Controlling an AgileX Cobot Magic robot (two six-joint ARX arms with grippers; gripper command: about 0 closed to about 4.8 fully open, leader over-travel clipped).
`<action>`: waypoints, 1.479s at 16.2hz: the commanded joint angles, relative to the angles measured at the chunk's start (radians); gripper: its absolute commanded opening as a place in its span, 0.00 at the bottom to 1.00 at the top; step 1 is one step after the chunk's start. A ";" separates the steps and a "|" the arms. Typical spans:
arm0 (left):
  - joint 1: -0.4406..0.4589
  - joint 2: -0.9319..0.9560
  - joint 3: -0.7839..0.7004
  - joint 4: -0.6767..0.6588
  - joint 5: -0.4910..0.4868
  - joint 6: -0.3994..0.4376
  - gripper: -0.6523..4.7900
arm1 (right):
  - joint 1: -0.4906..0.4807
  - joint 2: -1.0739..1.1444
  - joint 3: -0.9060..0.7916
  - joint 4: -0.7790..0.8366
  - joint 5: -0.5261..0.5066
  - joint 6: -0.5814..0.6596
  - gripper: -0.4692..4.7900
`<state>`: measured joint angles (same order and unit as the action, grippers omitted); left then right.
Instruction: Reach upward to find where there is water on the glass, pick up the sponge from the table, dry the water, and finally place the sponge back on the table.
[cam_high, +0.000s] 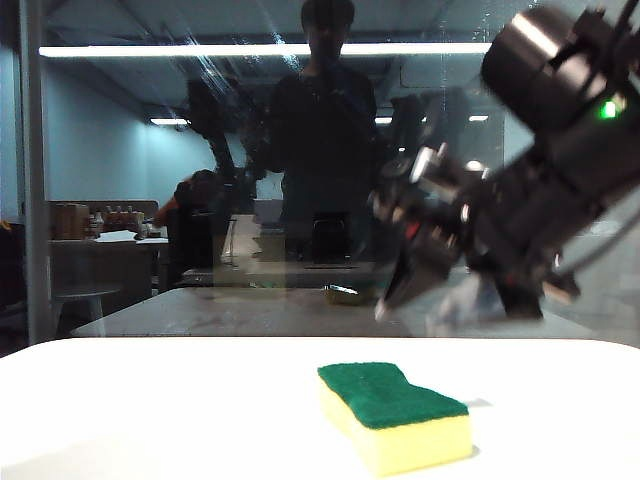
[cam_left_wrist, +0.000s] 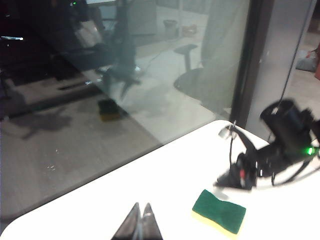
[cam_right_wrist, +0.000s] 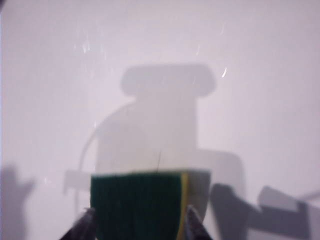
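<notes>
The right arm is showing as a bulky black body, with a round drum-like housing topped by a pale band and a small green light glowing on its side, and a thin dark cable is looping beneath it. The right gripper (cam_high: 412, 296) is tapering into dark, narrow fingers with small silver and red fittings behind them. The left gripper (cam_left_wrist: 139, 224) is appearing only as two slim, dark, pointed fingertips.

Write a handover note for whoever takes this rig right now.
Left gripper: shut, empty, hovering over the table.
Right gripper: open, low by the sponge, fingers lined up either side of it, not gripping.
Sponge: flat on the table, green side up.
Done: glass wiped, sponge put back on the table; faint water streaks show high on the glass.
Left: move the right arm away from the sponge.
</notes>
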<state>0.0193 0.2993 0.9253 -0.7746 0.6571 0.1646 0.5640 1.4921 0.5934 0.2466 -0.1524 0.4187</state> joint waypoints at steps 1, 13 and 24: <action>0.000 -0.001 0.001 0.003 -0.029 0.010 0.11 | -0.061 -0.057 0.025 0.011 0.002 -0.025 0.44; 0.000 -0.058 -0.089 0.034 -0.176 0.017 0.11 | -0.379 -0.499 0.024 -0.237 0.088 -0.298 0.08; 0.000 -0.139 -0.311 0.299 -0.261 -0.130 0.11 | -0.656 -0.826 -0.038 -0.364 0.002 -0.385 0.08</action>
<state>0.0193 0.1616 0.6285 -0.5423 0.4061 0.0711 -0.0910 0.6910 0.5667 -0.1356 -0.1532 0.0372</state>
